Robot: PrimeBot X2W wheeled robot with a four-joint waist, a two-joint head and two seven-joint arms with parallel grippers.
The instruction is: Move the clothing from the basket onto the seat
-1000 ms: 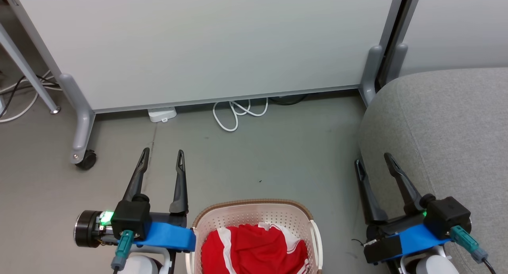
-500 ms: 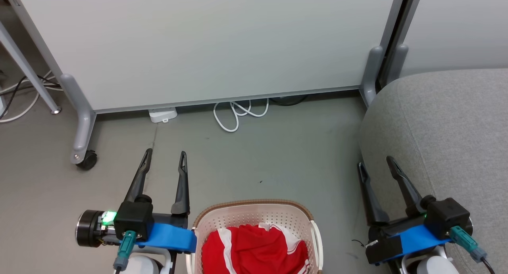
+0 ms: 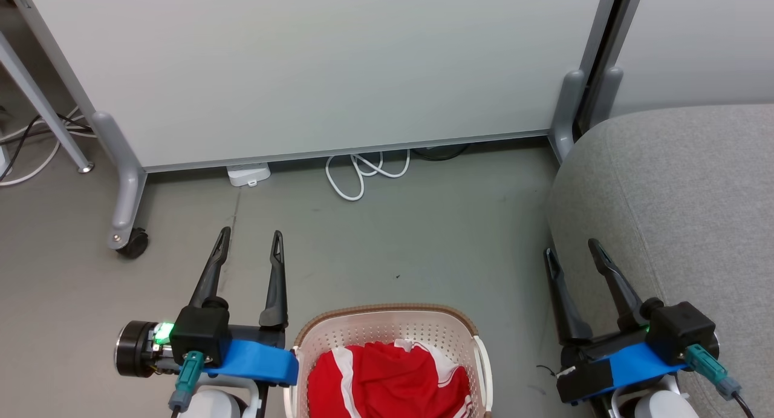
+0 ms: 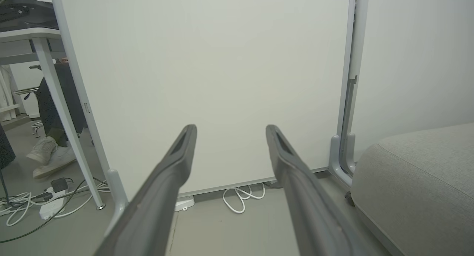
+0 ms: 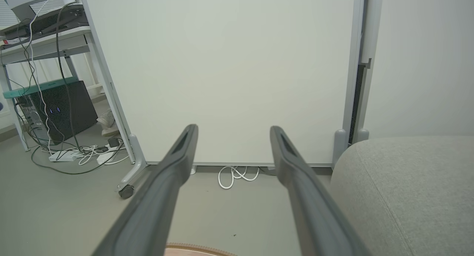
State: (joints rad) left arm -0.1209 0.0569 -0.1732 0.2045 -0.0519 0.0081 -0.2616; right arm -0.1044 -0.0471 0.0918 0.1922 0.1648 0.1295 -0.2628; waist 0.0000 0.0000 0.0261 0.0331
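The cream-white basket (image 3: pixel 387 325) with a brown rim stands on the floor at the bottom middle of the head view, and red clothing (image 3: pixel 387 382) with white stripes lies bunched inside it. The grey seat (image 3: pixel 683 188) fills the right side. My left gripper (image 3: pixel 251 239) hangs open and empty just left of the basket, fingers pointing toward the panel. On the basket's right, my right gripper (image 3: pixel 571 251) is open and empty beside the seat's edge. The wrist views show each gripper (image 4: pixel 229 132) (image 5: pixel 233 132) spread with nothing between the fingers, and the seat (image 4: pixel 418 174) (image 5: pixel 407 185) at right.
A white partition panel (image 3: pixel 314 67) on grey wheeled feet (image 3: pixel 124 224) stands ahead. A coiled white cable (image 3: pixel 363 170) and a small white box (image 3: pixel 247 175) lie at its base. A desk leg (image 3: pixel 42 109), cables and a person's shoes (image 4: pixel 48 158) are at left.
The head view has shifted very slightly. Both grippers stay open and in nearly the same places beside the basket.
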